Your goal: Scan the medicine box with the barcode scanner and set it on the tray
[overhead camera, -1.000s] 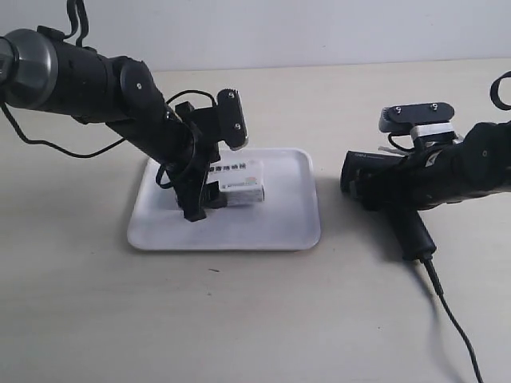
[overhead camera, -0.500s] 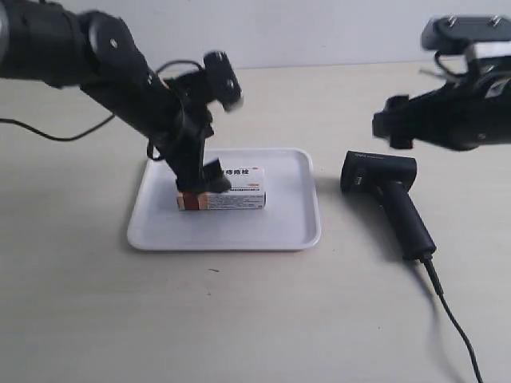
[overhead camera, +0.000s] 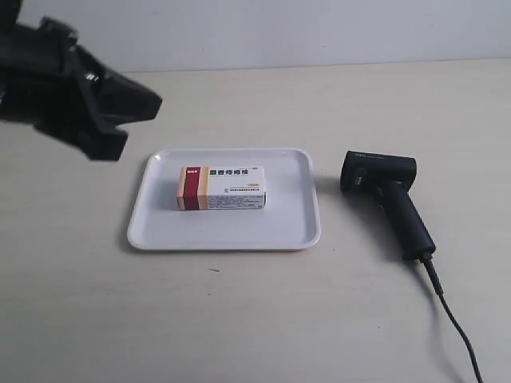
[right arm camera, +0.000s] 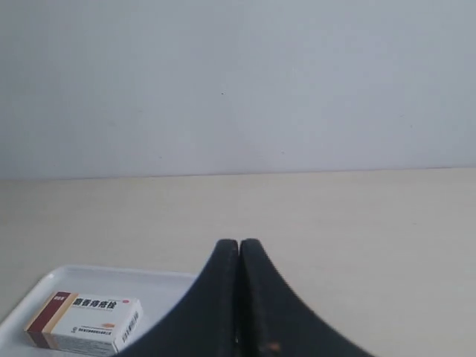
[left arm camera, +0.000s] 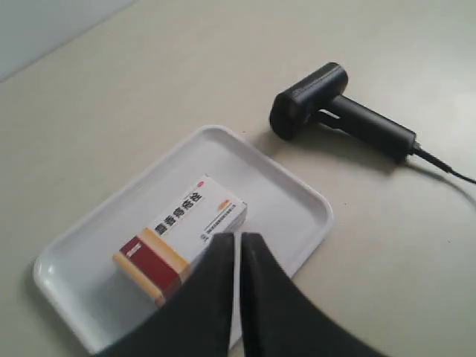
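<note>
The medicine box lies flat in the white tray, red and tan band toward the exterior view's left; nothing touches it. The wrist views show the box too, with the tray under it. The black barcode scanner lies on the table to the right of the tray, its cable trailing toward the front. My left gripper is shut and empty, raised above the tray. The arm at the exterior view's left is lifted at the upper left. My right gripper is shut and empty, high up.
The beige tabletop runs round the tray and scanner. The scanner cable runs to the front right edge of the exterior view. A pale wall stands behind the table. The right arm is out of the exterior view.
Both arms have pulled away: the one at the exterior view's left let go of the box and rose to the upper left; the other left the scanner and went out of frame.
</note>
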`<action>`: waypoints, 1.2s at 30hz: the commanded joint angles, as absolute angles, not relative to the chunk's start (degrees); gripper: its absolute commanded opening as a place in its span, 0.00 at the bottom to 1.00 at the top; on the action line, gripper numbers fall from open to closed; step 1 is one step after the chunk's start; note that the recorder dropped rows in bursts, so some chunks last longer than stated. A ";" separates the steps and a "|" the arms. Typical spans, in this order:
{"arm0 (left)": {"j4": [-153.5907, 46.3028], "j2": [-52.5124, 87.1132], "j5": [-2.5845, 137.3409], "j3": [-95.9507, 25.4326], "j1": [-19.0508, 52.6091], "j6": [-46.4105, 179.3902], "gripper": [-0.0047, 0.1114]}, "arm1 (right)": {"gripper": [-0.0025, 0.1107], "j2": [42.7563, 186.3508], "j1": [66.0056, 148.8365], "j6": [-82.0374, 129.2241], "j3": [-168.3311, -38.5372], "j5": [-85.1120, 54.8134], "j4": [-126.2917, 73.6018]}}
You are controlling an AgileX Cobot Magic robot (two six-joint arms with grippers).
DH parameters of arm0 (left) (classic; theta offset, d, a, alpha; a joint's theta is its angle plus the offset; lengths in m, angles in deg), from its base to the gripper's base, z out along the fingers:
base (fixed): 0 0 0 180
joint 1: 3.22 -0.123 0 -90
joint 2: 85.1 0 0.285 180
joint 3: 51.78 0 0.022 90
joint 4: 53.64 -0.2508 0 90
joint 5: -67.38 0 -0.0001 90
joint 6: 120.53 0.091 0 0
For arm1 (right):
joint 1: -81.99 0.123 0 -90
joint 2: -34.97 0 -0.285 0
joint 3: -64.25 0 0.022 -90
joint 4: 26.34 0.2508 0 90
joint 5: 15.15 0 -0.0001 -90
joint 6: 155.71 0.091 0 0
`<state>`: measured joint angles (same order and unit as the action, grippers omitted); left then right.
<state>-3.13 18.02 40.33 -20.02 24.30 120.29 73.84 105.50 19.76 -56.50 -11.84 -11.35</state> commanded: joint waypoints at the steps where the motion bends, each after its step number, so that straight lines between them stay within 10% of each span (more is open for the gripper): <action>1: 8.29 28.96 51.19 -6.49 24.19 123.56 0.09 | 0.03 65.71 105.24 19.86 -53.99 -8.81 -11.37; 15: 7.19 47.90 60.04 10.50 23.44 124.63 0.09 | 0.03 58.12 105.24 19.86 -53.99 -6.91 -11.37; 30: 6.11 84.22 78.04 25.43 5.19 124.52 0.09 | 0.03 58.12 105.24 19.86 -53.99 -6.91 -11.37; 36: -29.61 86.02 74.41 25.43 4.34 95.37 0.09 | 0.03 58.12 105.24 19.86 -53.99 -6.91 -11.37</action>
